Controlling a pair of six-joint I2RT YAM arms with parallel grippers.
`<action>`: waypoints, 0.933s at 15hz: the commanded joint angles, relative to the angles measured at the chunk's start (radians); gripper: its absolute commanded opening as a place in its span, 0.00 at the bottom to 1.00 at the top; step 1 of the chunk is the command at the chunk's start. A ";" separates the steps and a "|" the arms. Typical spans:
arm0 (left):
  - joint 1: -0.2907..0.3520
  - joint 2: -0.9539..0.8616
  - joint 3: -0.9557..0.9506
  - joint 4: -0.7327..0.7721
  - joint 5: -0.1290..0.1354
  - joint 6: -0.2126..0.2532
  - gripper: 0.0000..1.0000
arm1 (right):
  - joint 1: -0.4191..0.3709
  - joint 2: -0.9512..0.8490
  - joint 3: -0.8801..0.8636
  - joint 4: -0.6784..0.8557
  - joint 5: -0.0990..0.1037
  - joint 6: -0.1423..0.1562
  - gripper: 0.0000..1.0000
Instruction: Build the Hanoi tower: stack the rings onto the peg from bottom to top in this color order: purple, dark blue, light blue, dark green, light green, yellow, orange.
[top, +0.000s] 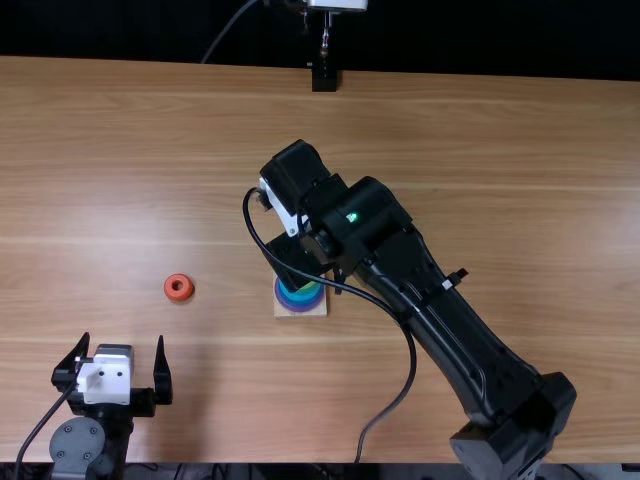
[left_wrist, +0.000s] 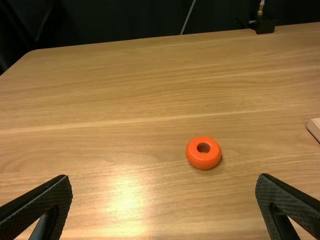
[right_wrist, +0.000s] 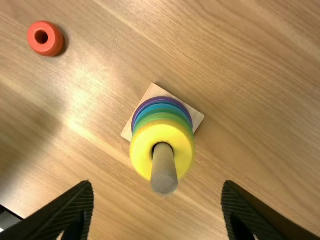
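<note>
My left gripper (top: 122, 341) stands open at the near left, nothing between its fingers; the left wrist view also has this gripper (left_wrist: 164, 181). Beyond it the orange ring (top: 179, 297) lies flat on the table, hole up. My right gripper (top: 296, 262) is over the wooden base (top: 319, 311). In the right wrist view that gripper (right_wrist: 157, 189) is open, its fingers wide apart and touching no ring. The peg (right_wrist: 164, 172) there carries a purple ring (right_wrist: 141, 108) at the bottom, then blue and green rings, with the yellow ring (right_wrist: 141, 142) uppermost.
The right arm (top: 440, 310) stretches diagonally over the table, with a black cable (top: 411, 365) looping beside it. A black mount (top: 324, 78) stands at the table's far edge. Bare wood (top: 120, 180) lies beyond the orange ring.
</note>
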 joint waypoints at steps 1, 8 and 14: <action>-0.001 -0.015 -0.105 -0.077 -0.009 -0.009 1.00 | 0.010 0.016 0.003 0.001 0.003 -0.001 1.00; -0.001 -0.015 -0.105 -0.077 -0.009 -0.008 1.00 | -0.058 0.002 -0.079 0.167 0.003 0.003 1.00; -0.001 -0.015 -0.105 -0.077 -0.009 -0.008 1.00 | -0.267 -0.268 -0.536 0.704 0.182 0.003 1.00</action>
